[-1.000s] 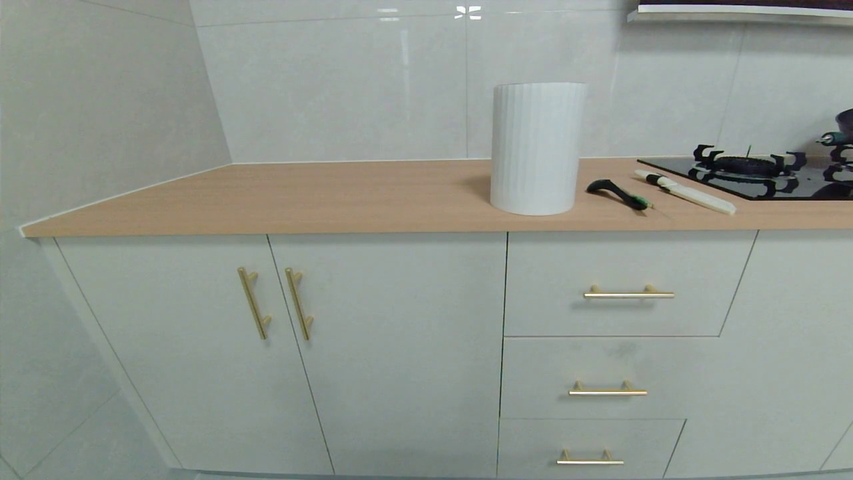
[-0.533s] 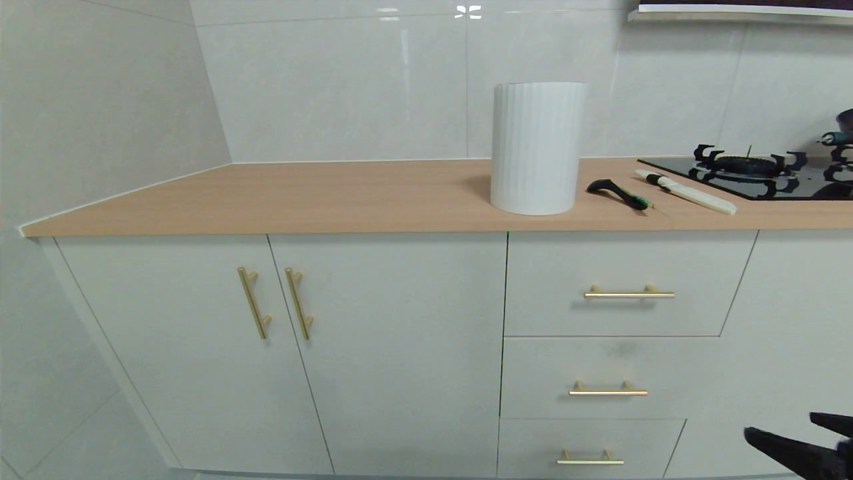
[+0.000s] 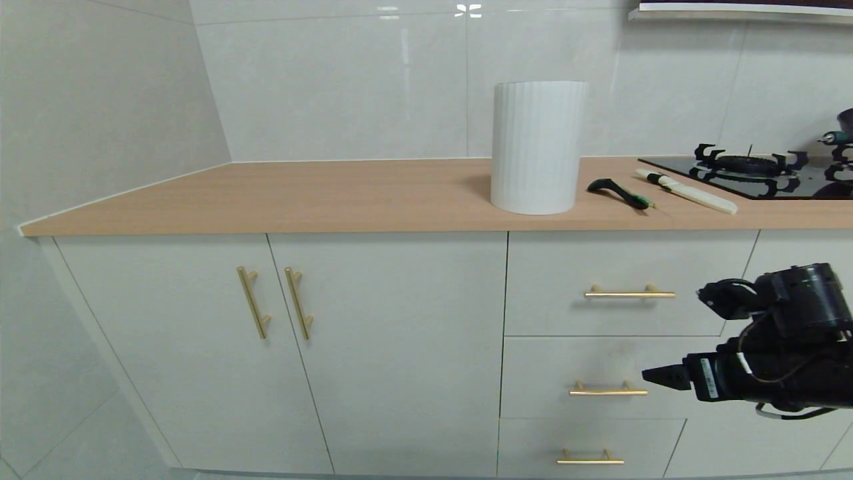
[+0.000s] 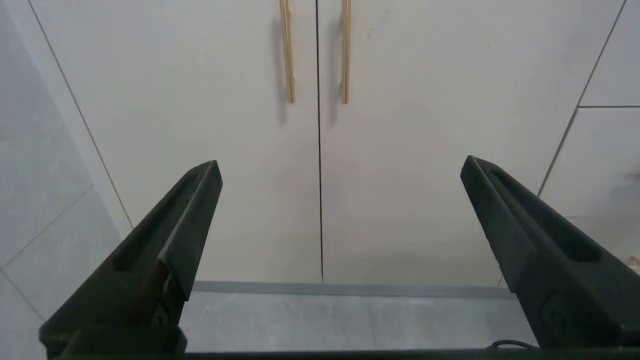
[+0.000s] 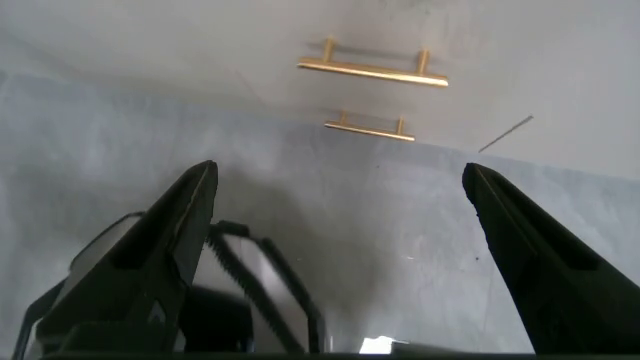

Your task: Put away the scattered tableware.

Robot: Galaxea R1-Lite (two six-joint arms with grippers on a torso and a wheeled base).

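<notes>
On the wooden counter (image 3: 333, 197) stands a tall white ribbed holder (image 3: 536, 147). Just right of it lie a black-handled utensil (image 3: 616, 193) and a white knife (image 3: 686, 192). My right gripper (image 3: 666, 375) hangs well below the counter, in front of the drawers at the lower right, pointing left. The right wrist view shows it (image 5: 340, 172) open and empty over the floor. My left gripper (image 4: 340, 170) is open and empty too, facing the double cabinet doors (image 4: 320, 120) low down.
A black gas hob (image 3: 753, 172) occupies the counter's right end. Below are double doors with gold handles (image 3: 273, 303) and three stacked drawers (image 3: 626, 293). Tiled walls close the back and left. The counter's left half is bare wood.
My right arm has come farther into the head view and down to the height of the middle drawer. The things on the counter have not moved.
</notes>
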